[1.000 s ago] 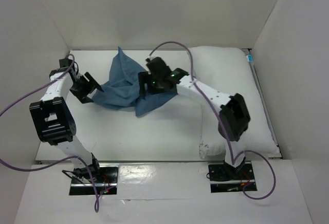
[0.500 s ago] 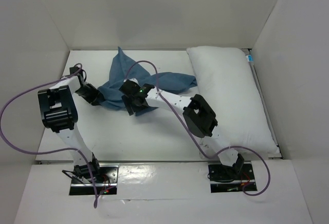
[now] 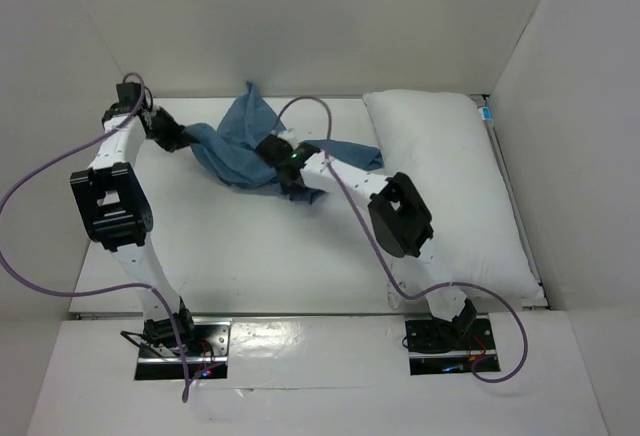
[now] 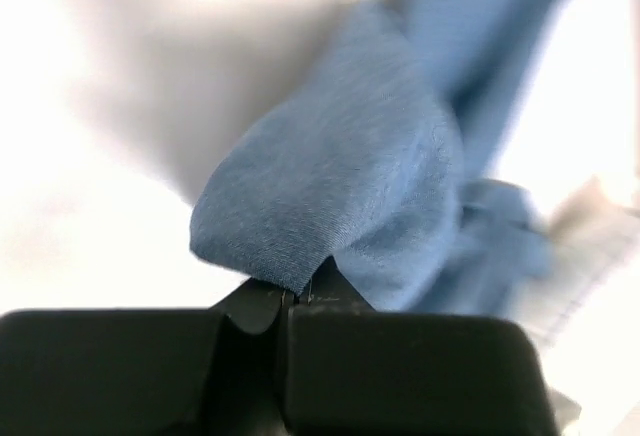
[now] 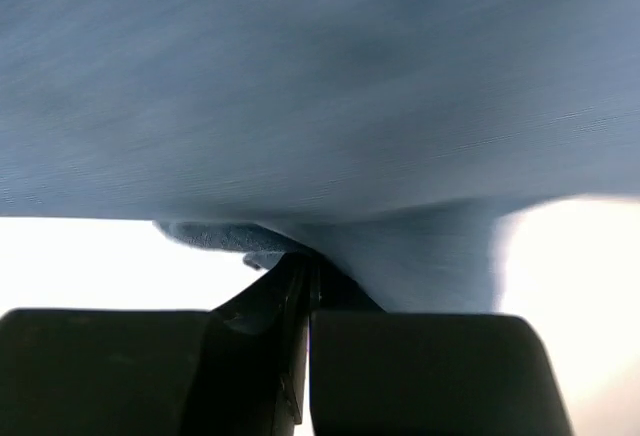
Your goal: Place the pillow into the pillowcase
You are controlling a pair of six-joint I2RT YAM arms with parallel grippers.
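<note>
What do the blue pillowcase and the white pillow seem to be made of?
The pillowcase looks like soft, matte cloth, maybe cotton: fine fibre grain shows close up, and it bunches. The pillow seems smooth white fabric over soft filling: plump, rounded edges.

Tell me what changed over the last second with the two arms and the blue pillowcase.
Both grippers closed on the pillowcase. The left gripper took its left edge and drew it back toward the far left. The right gripper dipped nearer, then came back and pinched a fold near the middle. It still lies mostly on the table between them. The pillow stayed put on the right.
</note>
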